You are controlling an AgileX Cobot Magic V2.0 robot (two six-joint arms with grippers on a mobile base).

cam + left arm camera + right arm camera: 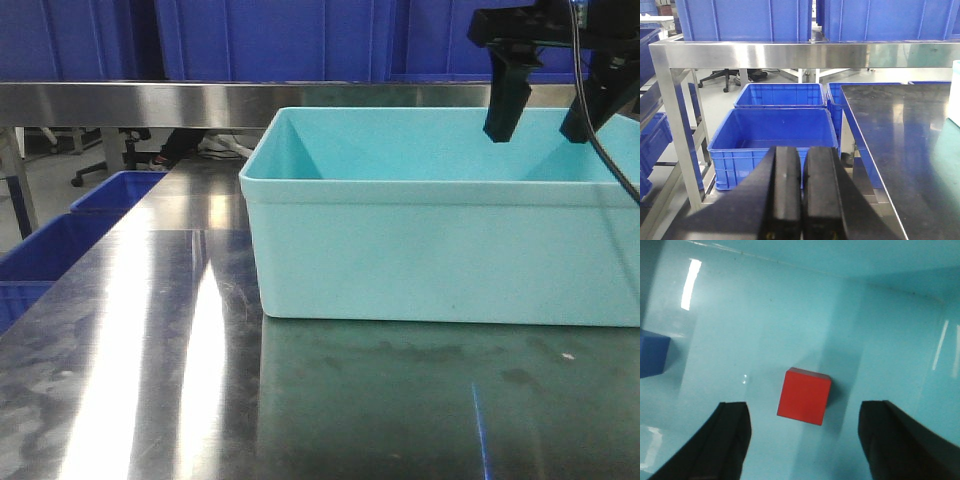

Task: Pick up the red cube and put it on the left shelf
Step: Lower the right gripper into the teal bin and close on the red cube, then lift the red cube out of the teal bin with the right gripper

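one red cube point(804, 396) sits on the floor of the turquoise tub point(430, 250), beneath my right gripper point(541, 128), jaws spread wide. my left gripper point(802, 192) is pinched together on nothing. the cube looks light, rigid and smooth-faced; i'd squeeze two opposite flat sides.

The tub point(440, 250) is glossy smooth plastic, the tabletop point(150, 350) scuffed reflective steel, the red cube point(804, 396) matt.
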